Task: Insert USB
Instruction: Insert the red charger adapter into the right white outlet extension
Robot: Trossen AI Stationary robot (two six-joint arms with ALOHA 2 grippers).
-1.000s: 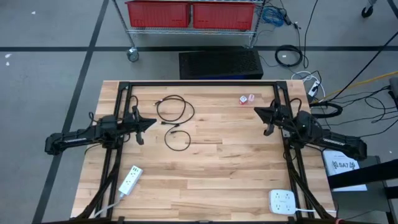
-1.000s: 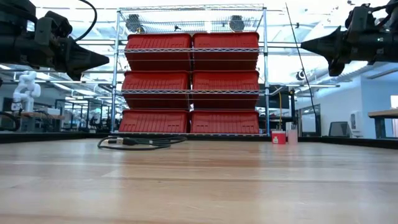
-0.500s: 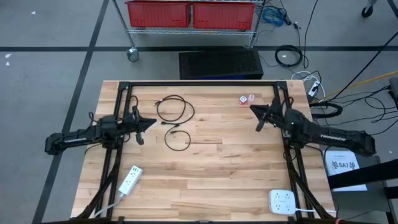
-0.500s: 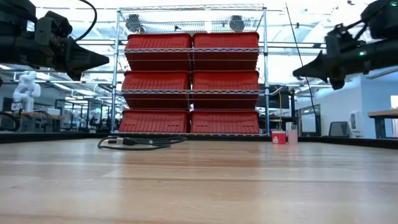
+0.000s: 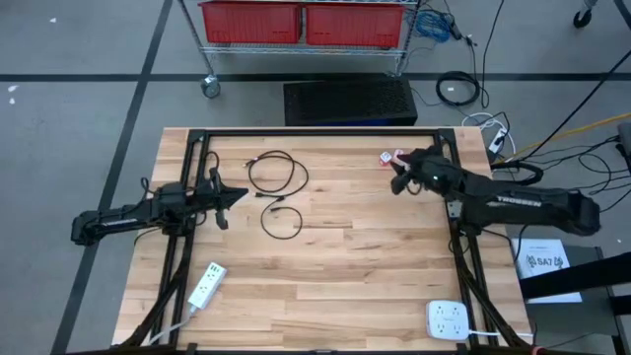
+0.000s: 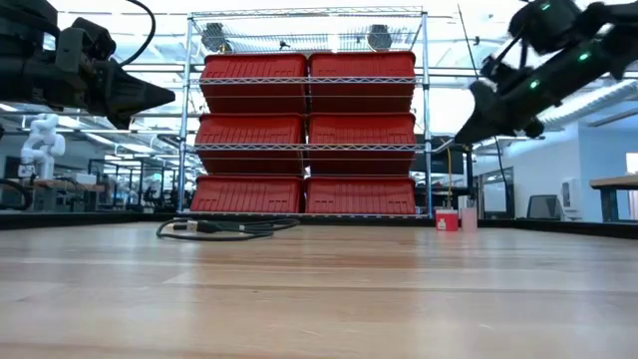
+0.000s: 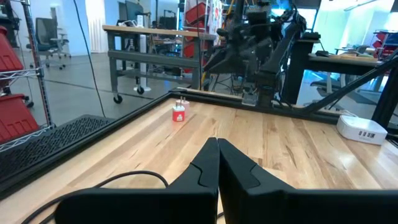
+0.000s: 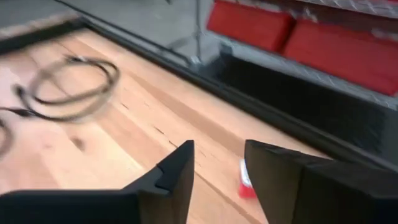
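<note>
My right gripper [image 5: 396,178] hangs parted above the red adapter [image 5: 385,158] near the worktop's far edge. My left gripper [image 5: 233,195] waits clenched, empty, by the left edge.

Overhead camera looks straight down; low camera sits level, close on the pale wooden plank counter [image 5: 335,266], both sharing it.

A: So where's the thin black USB cable [image 5: 277,175]?

B: Loosely looped flat on the wood, far-left part of the table. A second black looped cable [image 5: 282,220] lies just nearer, plug ends loose.

A: And the small red block [image 5: 385,158]?

B: Standing near the far edge, with a paler one [image 5: 398,155] just beside it.
</note>
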